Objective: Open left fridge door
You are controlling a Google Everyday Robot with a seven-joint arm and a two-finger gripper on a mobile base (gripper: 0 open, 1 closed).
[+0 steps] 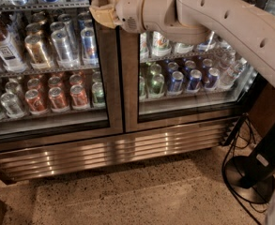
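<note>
Found pincer (102,12) at top of frame, left of centre, tan in colour, at the end of beige arm (212,18) reaching in from upper right. Seen lying over the right-hand steel stile of left fridge door (110,83), close to the seam with right door (188,74); contact not confirmed. Unable to tell whether clenched or released.

Located left fridge door in left half of frame, closed and flush with its twin. Observed behind its glass: bottle (3,46) at far left, silver cans (62,43) on the upper shelf, red cans (57,97) on the shelf below. Recorded blue and green cans (179,78) behind right door.

Noted ribbed steel grille of fridge (113,151) across lower middle, with speckled floor (127,196) beneath. Logged black stand base (249,179) with cable at lower right.
</note>
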